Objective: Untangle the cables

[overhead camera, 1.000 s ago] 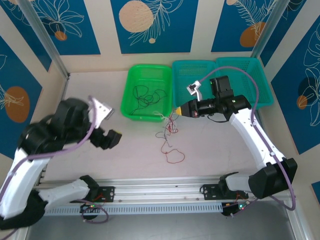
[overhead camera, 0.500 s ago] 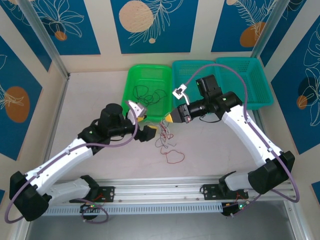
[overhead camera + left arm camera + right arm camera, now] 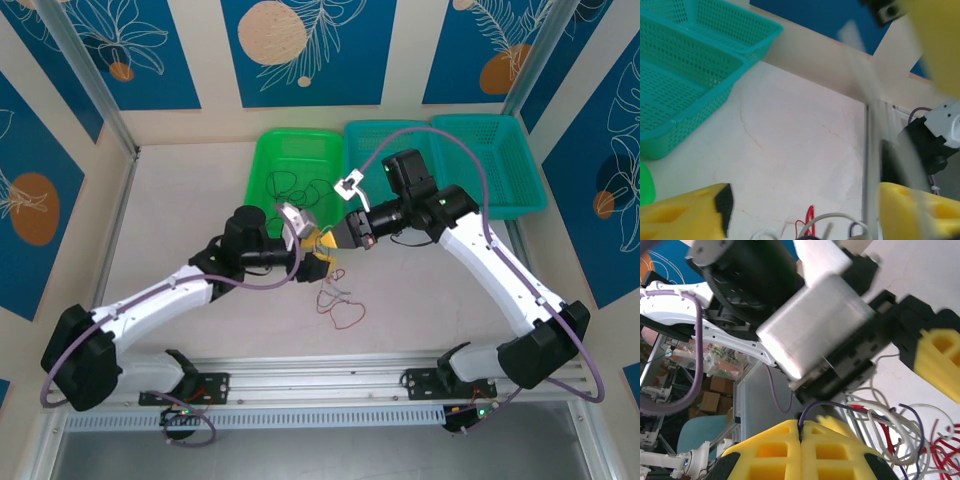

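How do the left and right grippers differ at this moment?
The left yellow-padded gripper has its jaws apart, thin red and whitish cables lying in the gap; the right yellow-padded gripper has its jaws pressed shut on a thin dark cable. The left reaches in from the left side, the right from the right. Both hang beside the green plastic basket.

cables [image 3: 335, 298]: red, white, black | left basket [image 3: 256, 192]: green | other baskets [image 3: 505, 130]: teal
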You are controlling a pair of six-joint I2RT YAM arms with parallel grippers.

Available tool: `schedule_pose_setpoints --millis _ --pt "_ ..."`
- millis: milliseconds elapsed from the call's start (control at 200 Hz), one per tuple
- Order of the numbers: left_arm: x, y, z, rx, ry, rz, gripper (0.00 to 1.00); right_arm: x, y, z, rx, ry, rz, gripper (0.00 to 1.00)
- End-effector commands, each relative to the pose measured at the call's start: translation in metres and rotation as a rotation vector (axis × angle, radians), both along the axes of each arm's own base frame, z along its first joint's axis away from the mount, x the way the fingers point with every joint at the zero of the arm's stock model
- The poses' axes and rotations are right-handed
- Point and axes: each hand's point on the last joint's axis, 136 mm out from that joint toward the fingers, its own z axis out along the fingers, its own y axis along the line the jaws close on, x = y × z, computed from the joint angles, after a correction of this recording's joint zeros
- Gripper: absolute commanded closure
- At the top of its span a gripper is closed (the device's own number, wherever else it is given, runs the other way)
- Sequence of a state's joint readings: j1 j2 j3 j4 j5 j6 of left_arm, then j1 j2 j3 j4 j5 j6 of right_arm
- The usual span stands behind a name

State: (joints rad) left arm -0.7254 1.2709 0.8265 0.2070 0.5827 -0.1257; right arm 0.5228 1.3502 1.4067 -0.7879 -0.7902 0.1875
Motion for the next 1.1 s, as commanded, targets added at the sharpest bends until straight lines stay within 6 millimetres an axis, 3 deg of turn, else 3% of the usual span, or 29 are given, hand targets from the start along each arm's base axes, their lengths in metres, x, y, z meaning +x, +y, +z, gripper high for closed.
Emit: schedule_pose_setpoints --millis 0,100,215,465,685,825,900,985,1050,1095 --pt "0.016 -0.005 0.002 -0.021 -0.048 0.065 0.44 -0.004 0.002 0.022 0.057 -0.029 0.004 1.00" --pt "0.037 0.003 -0.020 0.031 -0.006 0.201 0.66 0.002 -0.001 0.025 0.068 -0.063 -0.053 1.00" --pt "0.056 0.018 -0.046 0.075 0.049 0.356 0.74 0.007 -0.010 0.029 0.098 -0.094 -0.139 1.00" --pt "0.069 0.071 -0.121 0.251 0.193 0.665 0.76 0.025 -0.037 0.056 0.186 -0.153 -0.345 1.00" --pt "0.051 0.116 -0.190 0.456 0.341 0.821 0.75 0.036 -0.058 0.088 0.239 -0.216 -0.473 1.00" --pt "0.044 0.125 -0.200 0.457 0.368 0.848 0.75 0.041 -0.066 0.093 0.235 -0.236 -0.529 1.00" --pt "0.044 0.121 -0.193 0.431 0.349 0.819 0.81 0.045 -0.069 0.085 0.201 -0.235 -0.560 1.00" --pt "0.046 0.108 -0.176 0.350 0.302 0.764 0.81 0.053 -0.070 0.047 0.036 -0.252 -0.592 1.00" --pt "0.046 0.098 -0.164 0.302 0.265 0.707 0.81 0.051 -0.064 0.007 -0.121 -0.277 -0.540 0.91" --pt "0.045 0.094 -0.158 0.286 0.249 0.679 0.81 0.049 -0.059 -0.023 -0.209 -0.264 -0.504 0.76"
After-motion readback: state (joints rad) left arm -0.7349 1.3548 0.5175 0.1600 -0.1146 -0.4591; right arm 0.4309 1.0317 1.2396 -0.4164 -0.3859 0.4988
